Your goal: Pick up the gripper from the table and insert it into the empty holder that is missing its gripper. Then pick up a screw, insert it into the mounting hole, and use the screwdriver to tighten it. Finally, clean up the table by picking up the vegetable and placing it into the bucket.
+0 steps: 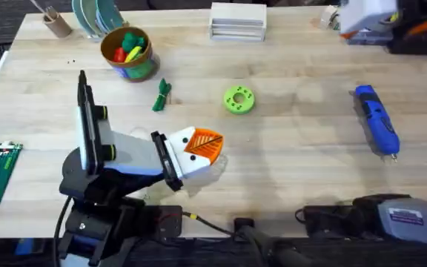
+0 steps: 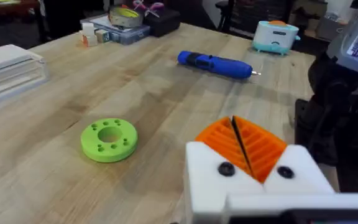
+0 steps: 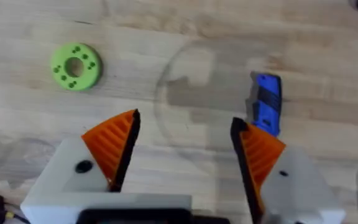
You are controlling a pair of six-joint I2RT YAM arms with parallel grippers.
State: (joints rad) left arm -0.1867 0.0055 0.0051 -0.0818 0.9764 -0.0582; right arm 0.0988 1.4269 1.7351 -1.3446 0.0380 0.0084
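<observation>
The left pincer [image 1: 202,146] is hovering low over the middle of the desk [image 1: 302,156], its two orange ribbed pads [image 2: 244,144] pressed together with nothing between them, while the right pincer [image 3: 185,146] is held high above the desk with its jaws spread wide and empty. No loose orange wedge and no bare white mount can be made out on the desk, so the insertion and screw steps cannot be judged from this moment. The screwdriver [image 1: 376,120] is lying on its side at the right of the desk, silver tip toward the front; it is likely rigid, smooth and inclined to roll, so a grasp across the middle of its blue barrel would probably hold best. The vegetable [image 1: 161,95] is lying flat just in front of the bucket [image 1: 128,52], apart from it; it is probably light and slightly yielding, best pinched across its slim stem from above. The bucket is standing upright at the back left, already holding red, yellow and green toy pieces. A lime-green disc [image 1: 239,99] with holes is sitting between the vegetable and the screwdriver. A label is showing on the right arm's housing, but its writing is too small to read.
</observation>
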